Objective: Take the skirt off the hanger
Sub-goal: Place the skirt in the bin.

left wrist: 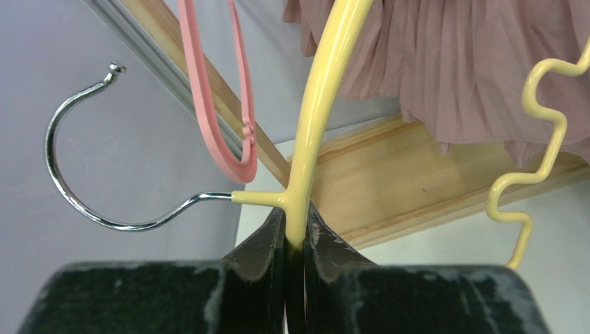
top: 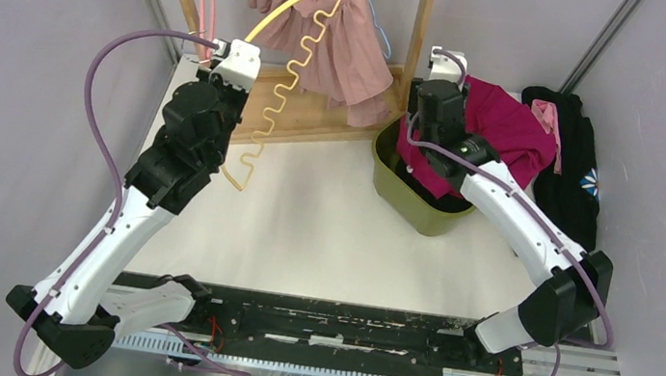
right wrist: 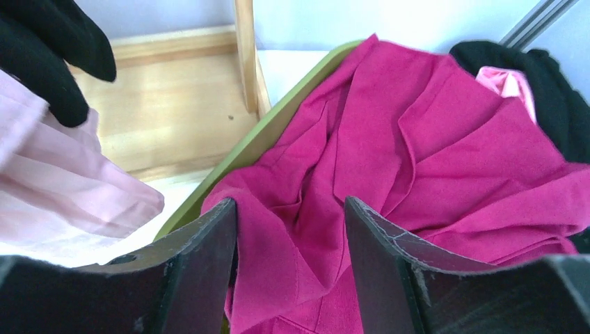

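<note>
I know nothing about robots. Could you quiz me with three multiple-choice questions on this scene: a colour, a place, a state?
1. The hanger in the left fingers is: A pink, B yellow, C black.
2. The magenta garment lies: A on that hanger, B in the left fingers, C in the green bin.
3. The right fingers are: A open and empty, B shut on the garment, C shut on the bin's rim.
Answers: B, a yellow bar is pinched between the fingers; C, it is heaped in the bin; A, both stand apart above the fabric.
</note>
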You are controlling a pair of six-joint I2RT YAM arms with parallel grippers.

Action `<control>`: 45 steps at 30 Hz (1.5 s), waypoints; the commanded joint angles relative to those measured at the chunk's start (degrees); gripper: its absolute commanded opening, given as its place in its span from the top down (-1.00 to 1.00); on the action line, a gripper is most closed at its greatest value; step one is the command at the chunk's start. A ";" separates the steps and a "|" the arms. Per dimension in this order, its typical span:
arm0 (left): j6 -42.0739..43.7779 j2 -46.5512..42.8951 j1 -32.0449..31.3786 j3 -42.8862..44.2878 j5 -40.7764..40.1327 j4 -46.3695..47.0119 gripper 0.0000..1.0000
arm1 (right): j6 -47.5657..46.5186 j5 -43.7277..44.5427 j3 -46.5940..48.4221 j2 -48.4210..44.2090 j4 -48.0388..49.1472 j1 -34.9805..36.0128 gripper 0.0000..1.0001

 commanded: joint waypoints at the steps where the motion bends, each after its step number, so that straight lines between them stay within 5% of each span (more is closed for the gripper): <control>1: -2.17 -2.23 0.17 2.25 -3.92 3.58 0.94 | -2.56 0.68 5.91 -2.03 -1.30 -0.14 -0.28; 9: -1.41 -0.45 0.18 2.40 -11.02 3.24 0.94 | -0.78 -2.83 -0.96 -2.12 -1.24 -0.14 -0.35; 27: -2.02 -1.48 0.08 3.21 -13.31 7.21 0.94 | -2.12 -14.42 2.88 -8.97 -5.11 1.51 -0.20; 45: -4.22 4.73 0.09 8.85 -12.88 9.88 0.94 | -7.13 -21.74 13.41 -1.47 -5.90 29.32 -0.16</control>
